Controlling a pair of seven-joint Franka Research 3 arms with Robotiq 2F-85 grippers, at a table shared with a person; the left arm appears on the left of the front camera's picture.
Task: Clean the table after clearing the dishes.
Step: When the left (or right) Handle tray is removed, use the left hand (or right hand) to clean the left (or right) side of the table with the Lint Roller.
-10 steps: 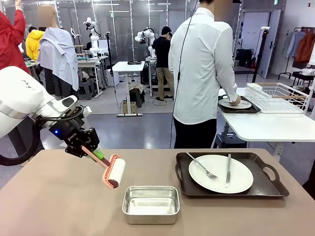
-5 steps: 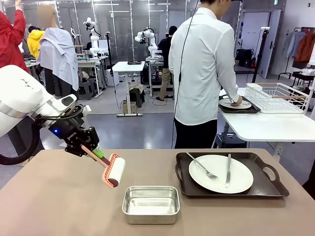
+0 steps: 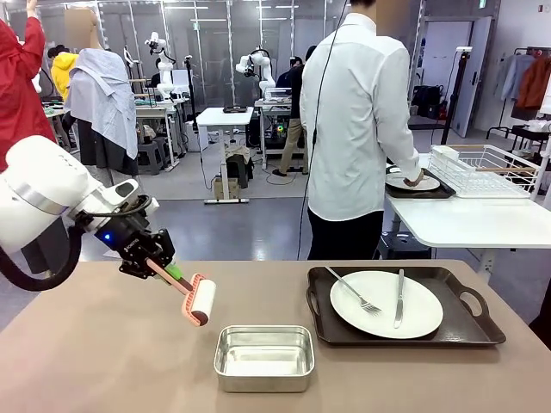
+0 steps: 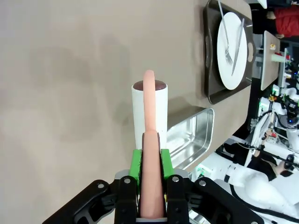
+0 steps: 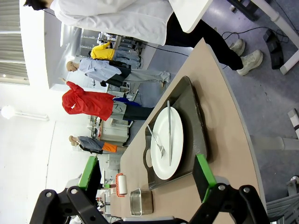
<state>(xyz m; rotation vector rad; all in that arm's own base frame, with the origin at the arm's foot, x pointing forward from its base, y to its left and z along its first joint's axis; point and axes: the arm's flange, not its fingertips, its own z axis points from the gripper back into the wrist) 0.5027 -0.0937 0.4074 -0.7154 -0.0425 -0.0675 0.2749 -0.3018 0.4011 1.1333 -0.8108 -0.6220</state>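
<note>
My left gripper (image 3: pixel 170 269) is shut on the pink handle of a lint roller (image 3: pixel 200 301). Its white roll hangs low over the left half of the brown table (image 3: pixel 103 361); I cannot tell whether it touches. In the left wrist view the green pads (image 4: pixel 136 165) clamp the handle and the roll (image 4: pixel 149 109) points ahead. One white plate (image 3: pixel 386 303) with fork and knife lies on a dark tray (image 3: pixel 469 323) at the table's right. A person in a white shirt has a hand on a second plate (image 3: pixel 411 182) on the white side table. My right gripper (image 5: pixel 145 175) is open and holds nothing.
A small steel pan (image 3: pixel 263 356) stands near the front edge, between the roller and the tray. A white wire rack (image 3: pixel 486 169) sits on the side table. The person stands at the far edge, back turned. The right wrist view shows the tray (image 5: pixel 198 130) and plate (image 5: pixel 168 142) ahead.
My left arm has swung slightly, and the roller has turned and drawn a little farther from the camera. The grip is unchanged. The plate and tray on the table have not moved.
</note>
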